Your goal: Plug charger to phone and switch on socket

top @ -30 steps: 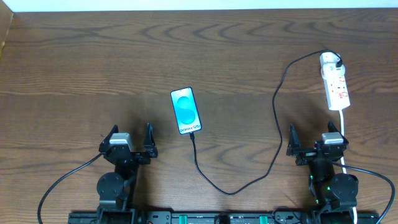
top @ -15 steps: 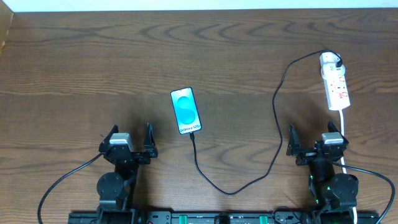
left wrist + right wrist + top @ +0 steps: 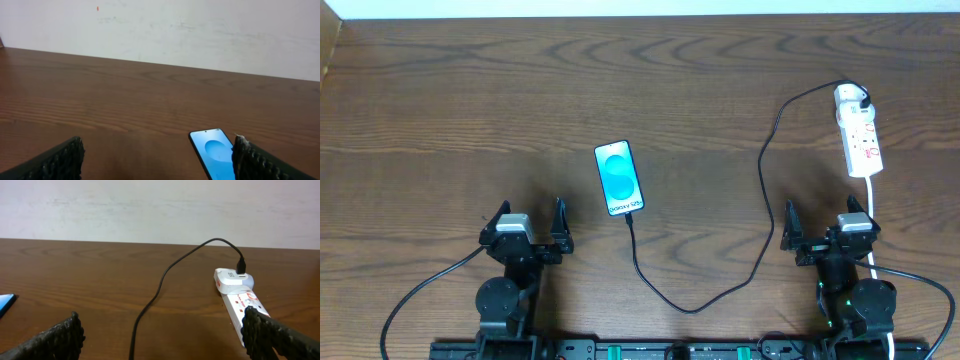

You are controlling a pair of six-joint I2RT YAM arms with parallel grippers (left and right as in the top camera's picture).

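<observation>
The phone (image 3: 619,177) lies face up mid-table with its cyan screen lit; it also shows in the left wrist view (image 3: 214,157). The black charger cable (image 3: 720,292) runs from the phone's near end in a loop up to the white socket strip (image 3: 859,137) at the far right, where its plug sits in the strip's far end (image 3: 240,271). The cable tip appears to be at the phone's port. My left gripper (image 3: 527,232) is open and empty, near and left of the phone. My right gripper (image 3: 827,232) is open and empty, just near of the strip.
The strip's white cord (image 3: 873,215) runs toward the near edge beside my right arm. A pale wall (image 3: 200,30) stands behind the far table edge. The wooden table (image 3: 470,100) carries nothing else.
</observation>
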